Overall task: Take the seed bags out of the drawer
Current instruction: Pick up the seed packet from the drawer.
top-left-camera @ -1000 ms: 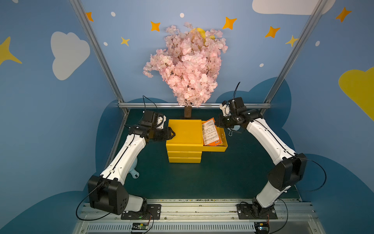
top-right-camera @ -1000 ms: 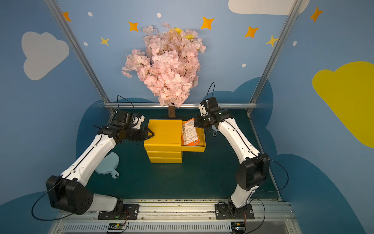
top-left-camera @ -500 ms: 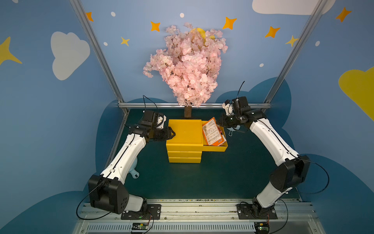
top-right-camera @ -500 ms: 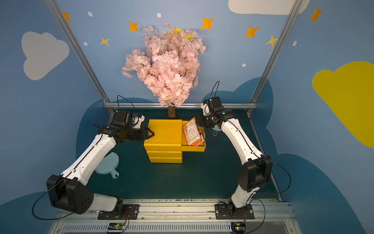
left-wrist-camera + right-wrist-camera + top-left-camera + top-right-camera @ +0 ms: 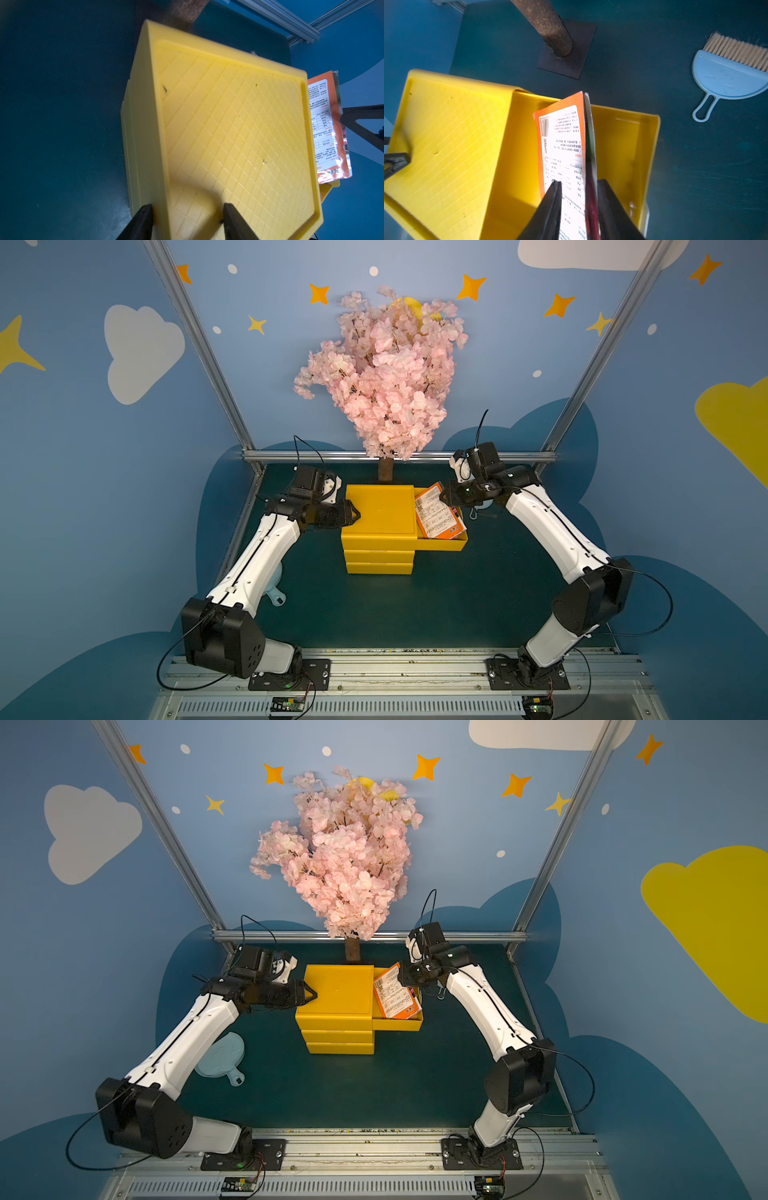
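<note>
The seed bags (image 5: 436, 516) (image 5: 395, 996) stand tilted in the open top drawer (image 5: 440, 545) (image 5: 397, 1026) of a yellow drawer unit (image 5: 380, 510). The front packet (image 5: 562, 141) shows its orange-bordered white text back, and a second packet's edge (image 5: 590, 135) sits behind it. My right gripper (image 5: 579, 181) (image 5: 446, 495) is open, its fingers on either side of the packets' upper end. My left gripper (image 5: 187, 207) (image 5: 353, 514) is open around the unit's top left edge. The packets (image 5: 324, 124) also show past the unit's far side in the left wrist view.
A pale blue brush (image 5: 726, 76) with tan bristles lies on the mat to the right of the drawer. A pale blue dustpan (image 5: 220, 1056) lies under my left arm. The pink blossom tree's trunk (image 5: 385, 470) and base plate (image 5: 571, 52) stand right behind the unit.
My right gripper's jaws have parted from a closed grip on the packets. The packets stood more upright half a second ago and now lean lower in the drawer. The left arm is still.
</note>
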You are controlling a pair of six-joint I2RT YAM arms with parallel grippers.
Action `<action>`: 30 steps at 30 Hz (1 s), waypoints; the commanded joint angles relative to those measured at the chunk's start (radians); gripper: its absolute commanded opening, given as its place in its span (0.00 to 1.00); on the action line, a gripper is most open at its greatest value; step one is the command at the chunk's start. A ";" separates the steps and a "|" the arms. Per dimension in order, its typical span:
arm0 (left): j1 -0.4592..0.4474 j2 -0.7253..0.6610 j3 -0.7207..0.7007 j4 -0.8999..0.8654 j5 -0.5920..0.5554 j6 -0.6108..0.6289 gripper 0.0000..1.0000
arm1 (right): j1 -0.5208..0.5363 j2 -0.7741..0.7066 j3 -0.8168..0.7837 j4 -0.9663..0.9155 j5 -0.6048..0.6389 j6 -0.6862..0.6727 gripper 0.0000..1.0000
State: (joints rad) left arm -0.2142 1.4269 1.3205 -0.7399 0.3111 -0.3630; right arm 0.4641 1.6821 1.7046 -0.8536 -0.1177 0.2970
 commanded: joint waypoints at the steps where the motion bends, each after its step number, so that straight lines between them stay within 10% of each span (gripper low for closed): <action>1: -0.008 0.062 -0.024 -0.053 -0.024 0.016 0.55 | 0.020 -0.044 -0.003 -0.047 0.135 -0.053 0.36; 30: -0.008 0.068 -0.020 -0.059 -0.021 0.024 0.55 | 0.076 0.008 -0.005 -0.036 0.191 -0.122 0.35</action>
State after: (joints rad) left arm -0.2142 1.4338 1.3296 -0.7471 0.3134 -0.3626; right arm 0.5323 1.6794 1.6791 -0.8734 0.0383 0.1928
